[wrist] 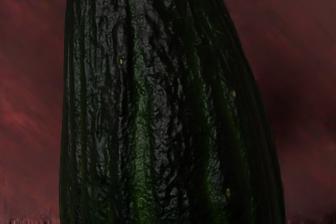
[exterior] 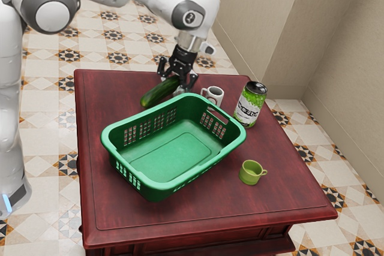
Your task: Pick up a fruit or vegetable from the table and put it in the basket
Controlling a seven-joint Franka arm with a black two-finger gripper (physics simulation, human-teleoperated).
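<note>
Our end effector (exterior: 177, 82) is at the cucumber (exterior: 156, 95), clamped or not we cannot tell; getting it into the basket (exterior: 174, 185) remains.

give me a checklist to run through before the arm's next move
1. Target is a fruit or vegetable: ok, a cucumber.
2. Gripper at the target: ok, it is at the cucumber's end farther from the exterior view's left.
3. Secure grip on the cucumber: cannot tell.
4. Cucumber lifted off the table: cannot tell.
5. Basket upright and ready to receive: ok, its opening faces up.
6. Safe room beside the white mug: cannot tell; it stands near the gripper, so I'd move carefully.
</note>
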